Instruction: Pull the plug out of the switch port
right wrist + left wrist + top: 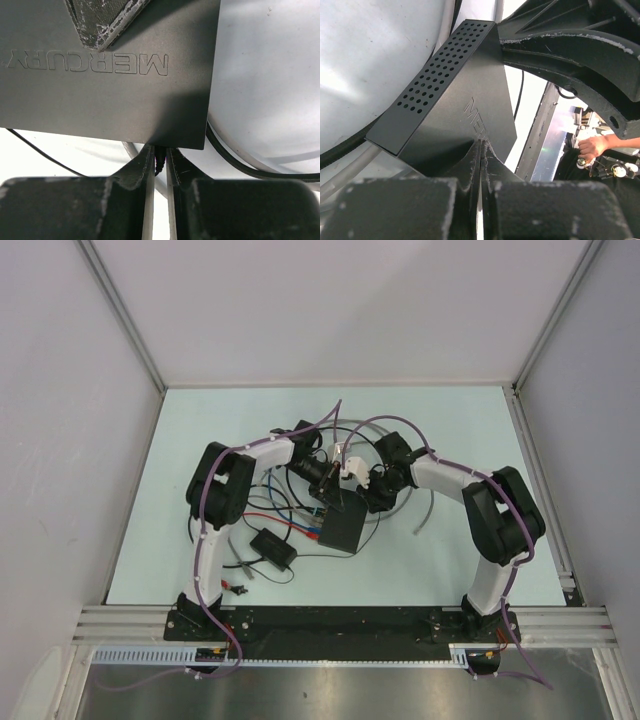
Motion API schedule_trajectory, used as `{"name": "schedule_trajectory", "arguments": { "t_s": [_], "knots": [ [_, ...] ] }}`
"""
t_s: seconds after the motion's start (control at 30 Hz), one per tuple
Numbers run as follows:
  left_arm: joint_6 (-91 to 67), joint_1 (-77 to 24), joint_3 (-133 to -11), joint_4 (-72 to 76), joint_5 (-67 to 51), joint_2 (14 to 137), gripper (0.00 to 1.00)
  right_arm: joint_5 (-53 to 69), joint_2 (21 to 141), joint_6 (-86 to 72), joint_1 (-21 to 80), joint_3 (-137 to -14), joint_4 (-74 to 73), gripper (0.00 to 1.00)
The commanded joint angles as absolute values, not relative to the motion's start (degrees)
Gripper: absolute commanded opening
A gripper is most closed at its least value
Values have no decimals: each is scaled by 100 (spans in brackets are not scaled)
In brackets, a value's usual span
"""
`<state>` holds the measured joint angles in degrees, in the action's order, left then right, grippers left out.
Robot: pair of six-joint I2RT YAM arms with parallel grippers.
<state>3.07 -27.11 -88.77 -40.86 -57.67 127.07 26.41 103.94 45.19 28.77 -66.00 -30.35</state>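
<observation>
The switch is a flat dark grey box point(343, 527) marked MERCURY, lying mid-table. It also shows in the left wrist view point(455, 107) and the right wrist view point(100, 95). A small black plug point(160, 159) sticks out of its right edge. My right gripper point(160, 151) point(362, 498) is shut on this plug, right against the box's edge. My left gripper point(481, 143) point(330, 486) is shut, with its tips pressed on the box's top face. The left fingertips point(102, 22) show on the box in the right wrist view. The socket row itself is hidden.
A smaller black box point(272, 547) with thin black wires lies left of the switch. Grey and black cables point(428, 508) loop round the switch and behind both grippers. A white part point(347, 462) sits between the wrists.
</observation>
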Motion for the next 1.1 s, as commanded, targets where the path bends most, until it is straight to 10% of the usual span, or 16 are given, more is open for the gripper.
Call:
{"name": "schedule_trajectory", "arguments": {
  "t_s": [0.0,1.07],
  "knots": [
    [835,-2654,-8877,-3867,-4342,13113,0,3004,10336,4562,2848,-6609,-3040,0],
    [888,-2654,-8903,-3937,-4272,13122,0,1635,9870,4174,3085,-5985,-2303,0]
  ]
}}
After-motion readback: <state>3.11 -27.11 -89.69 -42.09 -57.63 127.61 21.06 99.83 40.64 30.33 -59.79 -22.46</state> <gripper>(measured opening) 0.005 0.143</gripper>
